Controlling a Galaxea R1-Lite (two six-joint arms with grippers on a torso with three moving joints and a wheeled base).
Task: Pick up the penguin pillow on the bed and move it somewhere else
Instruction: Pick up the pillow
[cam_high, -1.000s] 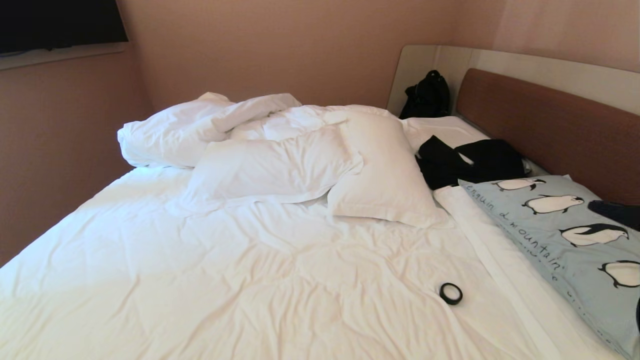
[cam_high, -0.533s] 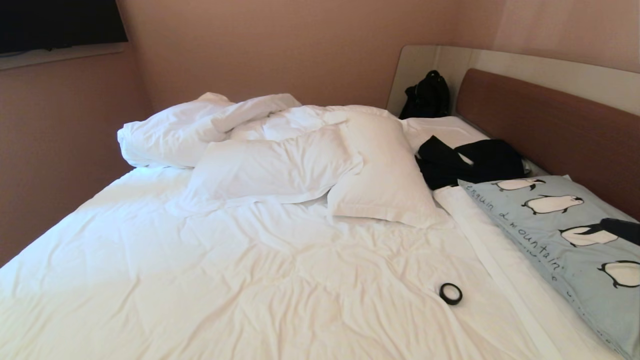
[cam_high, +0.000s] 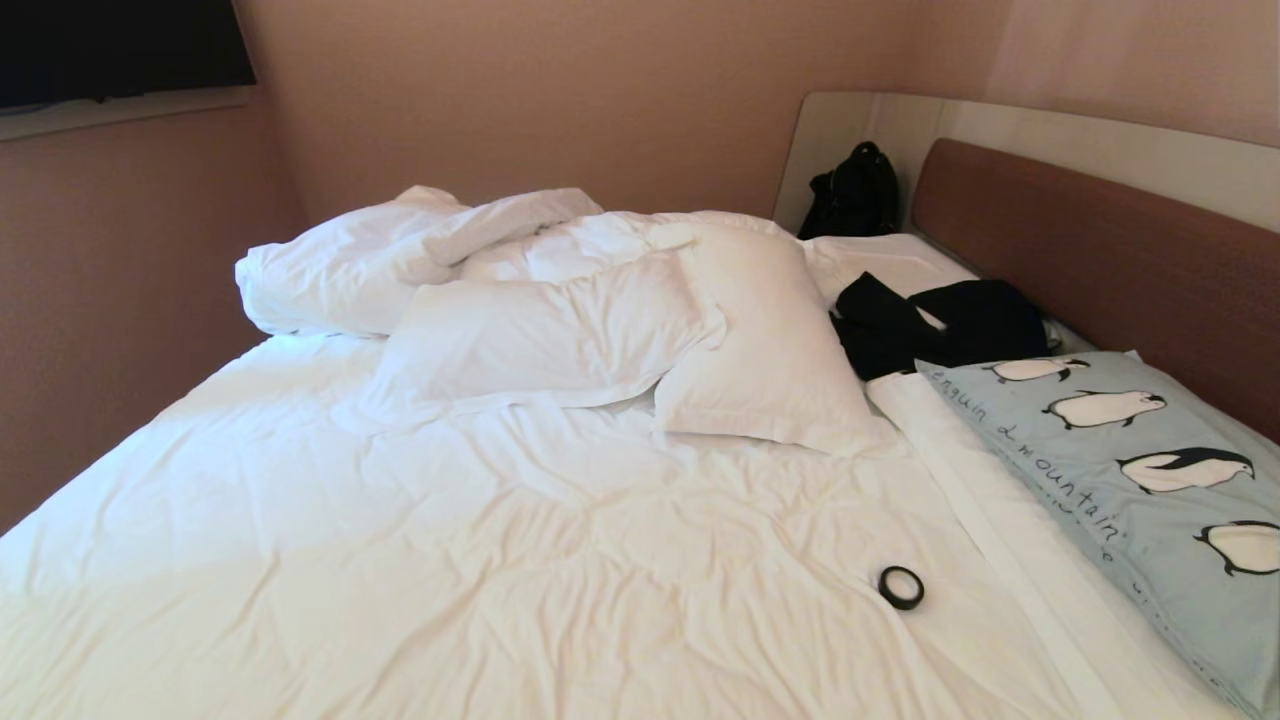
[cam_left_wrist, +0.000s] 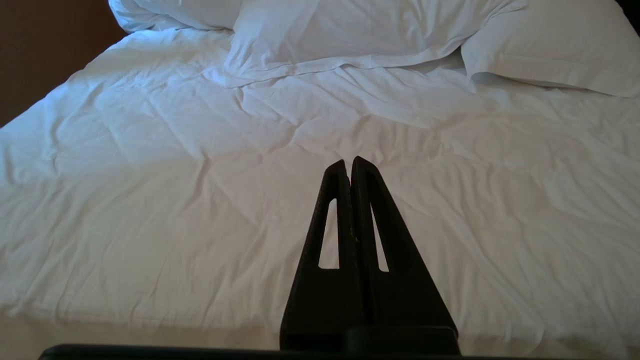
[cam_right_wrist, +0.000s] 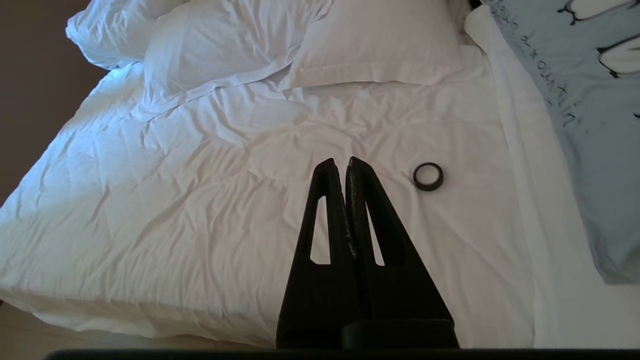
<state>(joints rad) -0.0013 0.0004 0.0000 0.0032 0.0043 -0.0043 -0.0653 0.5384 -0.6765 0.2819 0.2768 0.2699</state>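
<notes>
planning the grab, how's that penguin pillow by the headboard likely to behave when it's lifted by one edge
The penguin pillow looks soft and plump, so it would probably sag and fold from a one-edge pinch. It seems light for its bulk. Its fabric cover lies smooth, so it should bunch between closing fingers rather than slip, and it will likely drag over the bed sheet.

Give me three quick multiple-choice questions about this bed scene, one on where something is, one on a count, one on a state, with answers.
1. Where does the penguin pillow lie on the bed?
A. by the headboard
B. under the white pillows
C. on the floor

2. How many penguins show on it in the head view?
A. one
B. four
C. seven

3. How do the right gripper's jaws stand?
A. wide open
B. shut on the black ring
C. shut, empty

Answers: 1 A, it lies along the brown board. 2 B, four in a row. 3 C, jaws meet and the black ring lies apart.
</notes>
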